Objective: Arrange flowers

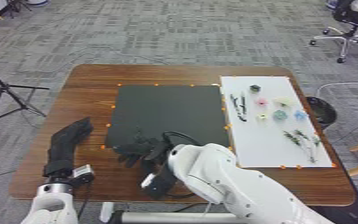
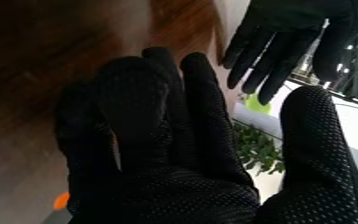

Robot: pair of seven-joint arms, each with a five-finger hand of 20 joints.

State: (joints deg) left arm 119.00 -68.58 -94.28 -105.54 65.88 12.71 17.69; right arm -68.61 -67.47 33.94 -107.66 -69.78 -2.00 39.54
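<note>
Flowers (image 1: 279, 115) are lying loose on the white sheet (image 1: 266, 154), small coloured heads spaced well apart — and leafy sprigs (image 1: 305, 145) are resting nearer the robot, beside slender dark stems (image 1: 238, 107) farther up! Nothing is looking joined into a bouquet, so the job is seeming barely begun; choosing, gathering and arranging are all apparently waiting. Left of the sheet, the right hand (image 1: 135, 150) is hovering around the dark mat's (image 1: 167, 110) near-left part, fingers partly curled, thumb standing apart. Green leaves (image 2: 257, 150) are peeping between thumb and fingers — they're not being held. Farther out, the left hand (image 1: 71, 137) is waiting above the brown table (image 1: 87, 95), fingers straight and slightly spread.
</note>
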